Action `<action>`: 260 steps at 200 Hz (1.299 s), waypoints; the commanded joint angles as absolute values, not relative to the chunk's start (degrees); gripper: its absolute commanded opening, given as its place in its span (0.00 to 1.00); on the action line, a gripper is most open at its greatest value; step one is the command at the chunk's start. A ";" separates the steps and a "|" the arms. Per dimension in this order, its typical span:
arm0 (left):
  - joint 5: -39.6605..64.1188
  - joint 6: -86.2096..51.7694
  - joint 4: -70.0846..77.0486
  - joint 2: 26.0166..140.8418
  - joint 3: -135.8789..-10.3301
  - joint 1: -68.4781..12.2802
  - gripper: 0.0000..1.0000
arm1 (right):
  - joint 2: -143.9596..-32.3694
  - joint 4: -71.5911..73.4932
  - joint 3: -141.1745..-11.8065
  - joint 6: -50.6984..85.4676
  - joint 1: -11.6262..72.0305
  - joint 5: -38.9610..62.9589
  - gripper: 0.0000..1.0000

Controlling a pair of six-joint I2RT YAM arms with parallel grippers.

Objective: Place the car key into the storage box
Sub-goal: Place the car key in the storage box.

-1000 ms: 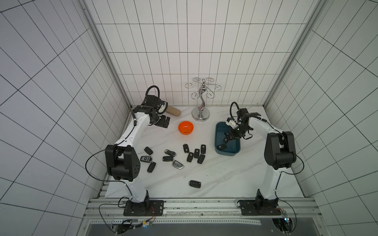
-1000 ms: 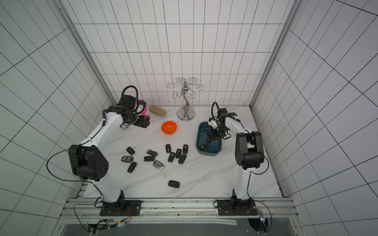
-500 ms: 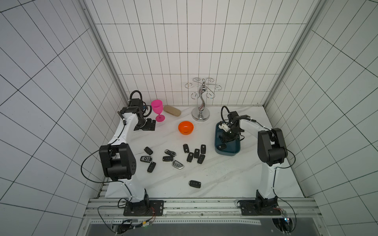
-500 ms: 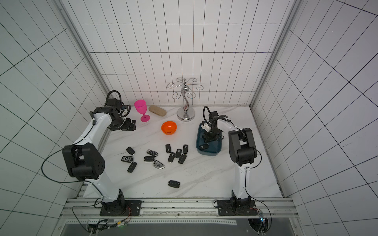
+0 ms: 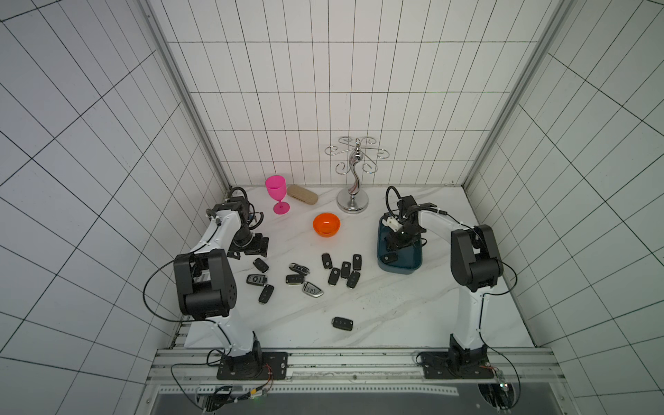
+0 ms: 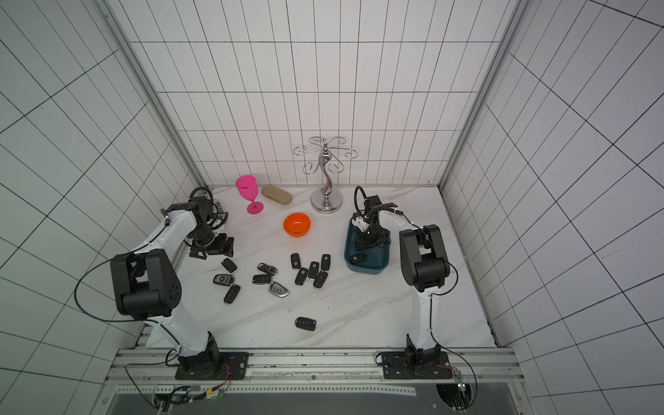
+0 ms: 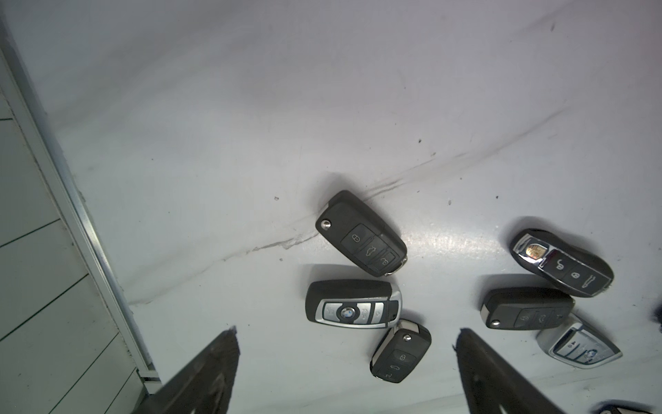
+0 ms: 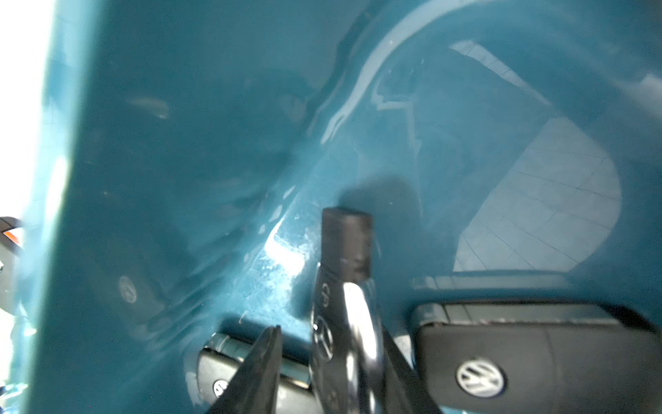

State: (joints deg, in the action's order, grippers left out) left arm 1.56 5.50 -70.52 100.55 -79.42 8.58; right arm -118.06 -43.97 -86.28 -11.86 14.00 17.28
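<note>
The right claw (image 8: 324, 340) is seen partly open, low inside the box (image 8: 179, 143). A key (image 8: 344, 258) is stood on edge between its fingers; it is leaned against one finger, and a clear gap is left to the other. Whether any grip is kept on it cannot be told. Two flat fobs are shown on the box floor beside it: a VW fob (image 8: 537, 358) and a smaller fob (image 8: 222, 380).

In both top views the right claw (image 5: 395, 246) (image 6: 364, 245) is lowered into the box (image 5: 400, 270) (image 6: 370, 269), and the fingers and the key are hidden beneath it; only one fob (image 5: 390, 257) is made out, at the box's near end.

The left claw (image 7: 347, 331) is spread wide with nothing held, above the table (image 7: 215, 107). In a top view it (image 5: 251, 248) is placed well apart from the box, with the loose keys (image 5: 345, 269) scattered between it and the box. Their badges and buttons are shown only by the left wrist view.
</note>
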 commanded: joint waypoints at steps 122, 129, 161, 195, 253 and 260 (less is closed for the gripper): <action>7.82 -6.91 -60.73 106.77 -76.32 8.70 0.93 | -113.33 -43.90 -82.73 -12.75 13.98 16.61 0.60; 7.90 -7.32 -60.81 107.47 -76.61 8.80 0.93 | -113.25 -43.98 -82.73 -12.73 13.81 16.71 0.60; 8.60 -7.38 -60.89 109.72 -76.59 8.95 0.89 | -113.00 -43.99 -82.44 -12.57 13.06 17.36 0.60; 8.21 -7.38 -60.63 110.67 -75.72 8.94 0.87 | -112.88 -44.03 -82.44 -12.14 11.92 18.84 0.60; 9.38 -7.03 -61.25 111.84 -75.86 8.88 0.76 | -112.15 -44.14 -82.00 -12.04 10.33 19.92 0.60; 9.48 -7.05 -61.25 111.64 -75.78 8.88 0.73 | -112.06 -44.13 -82.00 -12.04 10.17 20.10 0.60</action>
